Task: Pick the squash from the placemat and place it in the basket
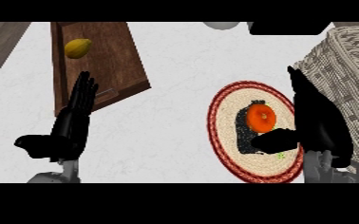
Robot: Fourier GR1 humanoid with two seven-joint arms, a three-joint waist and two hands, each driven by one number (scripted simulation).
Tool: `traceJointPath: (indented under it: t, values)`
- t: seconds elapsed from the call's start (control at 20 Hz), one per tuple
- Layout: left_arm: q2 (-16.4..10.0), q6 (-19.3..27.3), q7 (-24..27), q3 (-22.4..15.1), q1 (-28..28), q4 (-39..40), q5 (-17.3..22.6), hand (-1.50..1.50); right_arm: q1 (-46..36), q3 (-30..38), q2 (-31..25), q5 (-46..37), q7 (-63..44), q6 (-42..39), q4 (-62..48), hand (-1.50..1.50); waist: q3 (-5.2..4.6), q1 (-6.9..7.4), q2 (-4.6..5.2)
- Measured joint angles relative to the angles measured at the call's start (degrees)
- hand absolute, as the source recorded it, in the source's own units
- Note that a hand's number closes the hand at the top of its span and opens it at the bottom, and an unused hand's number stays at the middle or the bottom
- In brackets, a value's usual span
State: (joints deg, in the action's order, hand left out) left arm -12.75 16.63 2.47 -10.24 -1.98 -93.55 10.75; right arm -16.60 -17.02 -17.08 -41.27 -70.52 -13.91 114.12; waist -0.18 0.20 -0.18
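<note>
squash point(262, 117) is sitting orange in the middle of the round placemat point(226, 123). the right hand point(319, 118) is open just beside it, fingers straight, thumb stuck out across the mat. basket point(340, 57) is right behind that hand. left hand point(73, 118) rests open by the wooden board point(105, 66) (yellow fruit point(78, 48) on it), well apart.

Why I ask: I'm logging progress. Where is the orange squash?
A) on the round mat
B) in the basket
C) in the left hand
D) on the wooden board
A: the squash lies on the round mat, beside the right hand, outside the basket.
</note>
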Motion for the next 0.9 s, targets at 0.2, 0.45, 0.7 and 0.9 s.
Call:
traceJointPath:
  t: [0.2, 0.45, 0.7, 0.9]
  values:
    - [-0.2, -0.6, -0.2, 1.0, -0.3, 0.4, 0.3, 0.0, 1.1, -0.7, 3.0, -2.4, 0.7, -0.3, -0.5, -1.5, 0.08, -0.13, 0.05]
    - [0.1, -1.0, -0.6, 1.3, -0.3, -0.3, 0.0, 0.0, 2.4, 0.0, 5.3, -5.1, 2.8, -1.0, -1.1, -1.5, 0.11, -0.15, 0.08]
    - [-0.1, -2.2, -0.5, 1.9, 0.5, -0.9, 0.3, 0.0, 4.0, -0.5, 8.1, -10.0, 4.8, -0.8, -4.0, -1.5, 0.14, -0.06, 0.11]
    - [0.1, -2.6, -0.7, 2.4, 0.5, -0.6, 0.0, 0.0, 4.4, 0.3, 9.9, -13.4, 6.1, -0.8, -5.3, -1.5, 0.15, -0.12, 0.13]
